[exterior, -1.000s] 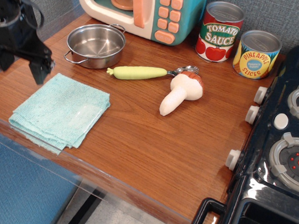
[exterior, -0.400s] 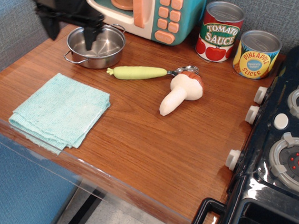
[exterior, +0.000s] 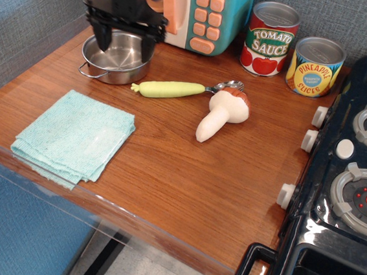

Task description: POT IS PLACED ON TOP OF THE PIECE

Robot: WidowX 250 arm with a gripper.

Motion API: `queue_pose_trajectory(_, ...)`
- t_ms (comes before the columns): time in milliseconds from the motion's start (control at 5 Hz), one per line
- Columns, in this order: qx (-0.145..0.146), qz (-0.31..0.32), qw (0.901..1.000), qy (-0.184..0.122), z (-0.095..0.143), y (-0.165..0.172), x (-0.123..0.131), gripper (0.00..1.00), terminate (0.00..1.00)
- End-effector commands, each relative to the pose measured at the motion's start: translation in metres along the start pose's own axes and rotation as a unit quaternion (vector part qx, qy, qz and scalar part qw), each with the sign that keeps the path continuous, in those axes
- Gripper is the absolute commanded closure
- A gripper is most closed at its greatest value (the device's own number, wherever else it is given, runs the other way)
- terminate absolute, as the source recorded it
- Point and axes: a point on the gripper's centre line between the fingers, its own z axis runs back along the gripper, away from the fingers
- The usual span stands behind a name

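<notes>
The small shiny steel pot [exterior: 116, 61] with wire loop handles stands on the wooden counter at the back left, in front of the toy microwave. The folded light teal cloth piece [exterior: 74, 136] lies near the counter's front left edge, apart from the pot. My black gripper [exterior: 124, 42] hangs over the pot with its two fingers spread wide, one near each side of the rim. It holds nothing.
A green-handled spoon [exterior: 175, 88] and a white toy mushroom [exterior: 221, 113] lie right of the pot. A toy microwave [exterior: 189, 8] stands behind. Tomato sauce [exterior: 270, 38] and pineapple [exterior: 314, 67] cans are at back right. A black toy stove [exterior: 352, 173] fills the right side.
My gripper has moved from the left side beside the cloth, up and right, and now sits over the pot. The pot and cloth have not moved.
</notes>
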Motion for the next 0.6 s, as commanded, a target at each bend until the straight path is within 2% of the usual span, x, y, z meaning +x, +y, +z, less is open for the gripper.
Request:
queue_pose_trajectory(0,0.004,-0.004,1.0000,-0.008,-0.005,-0.014,0.009,0.00,0.00)
queue_pose_trajectory(200,0.006,0.013,0.9999,0.004,-0.021,-0.006,0.011,0.00,0.00)
queue_pose_trajectory(400,0.010,0.015,0.9998,0.001,-0.022,0.001,0.017,1.00,0.00)
